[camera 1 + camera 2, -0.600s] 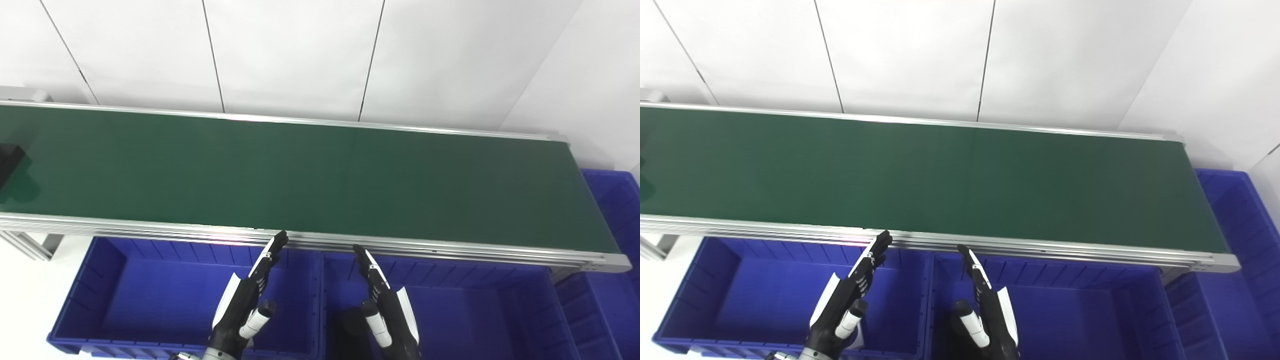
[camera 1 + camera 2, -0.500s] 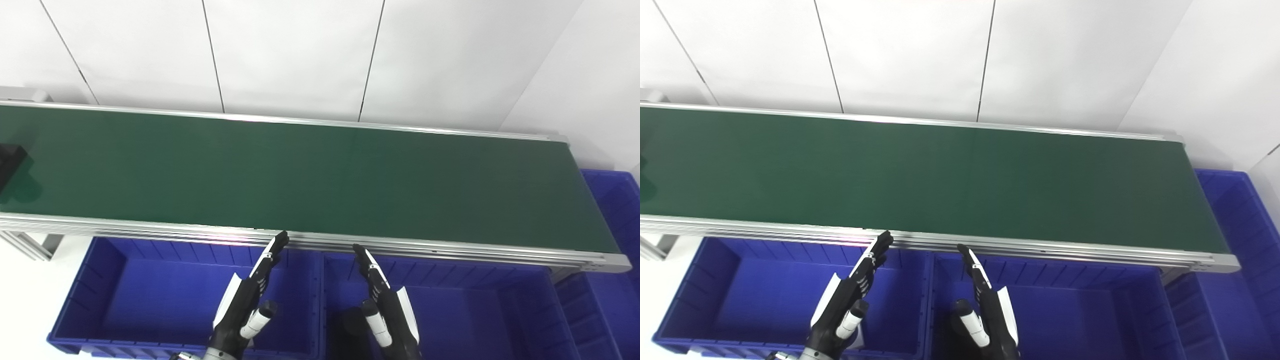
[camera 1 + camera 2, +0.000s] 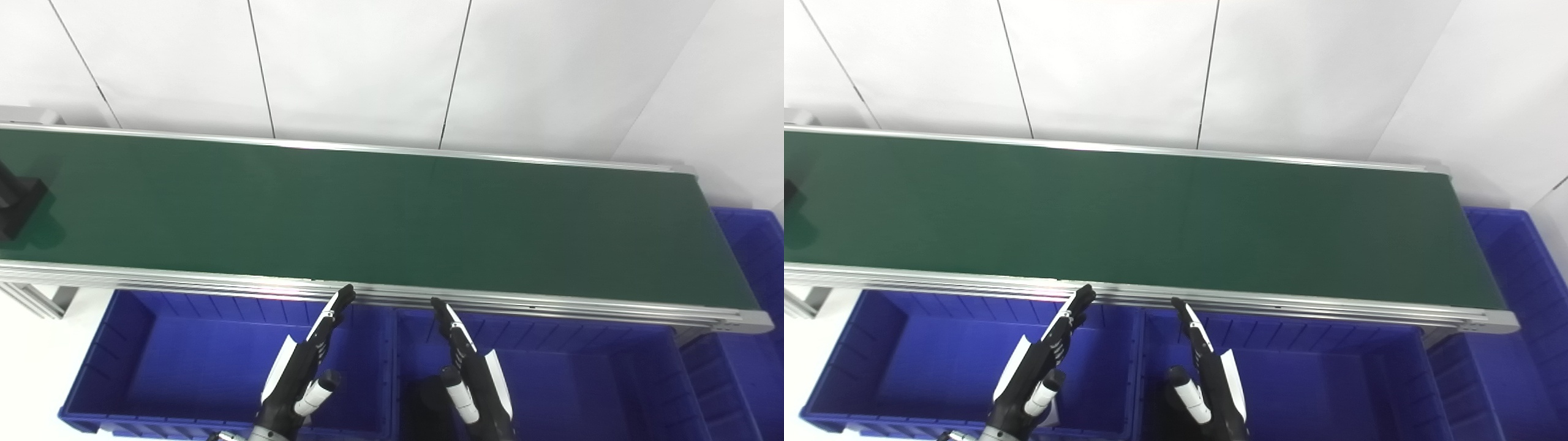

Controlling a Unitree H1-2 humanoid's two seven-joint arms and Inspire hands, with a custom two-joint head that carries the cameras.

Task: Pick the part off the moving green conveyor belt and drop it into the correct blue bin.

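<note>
Black blocky part (image 3: 18,199) riding green conveyor belt (image 3: 392,214) at far left; left hand (image 3: 300,376) & right hand (image 3: 474,383) hovering released, empty, over blue plastic bins (image 3: 104,361). Risk: mistiming reach, part sliding past.

Black hand (image 3: 300,380) pair, white shell panels

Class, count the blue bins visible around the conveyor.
3: left bin and middle bin below the belt's near rail, third bin at its right end, partly cropped.
</note>
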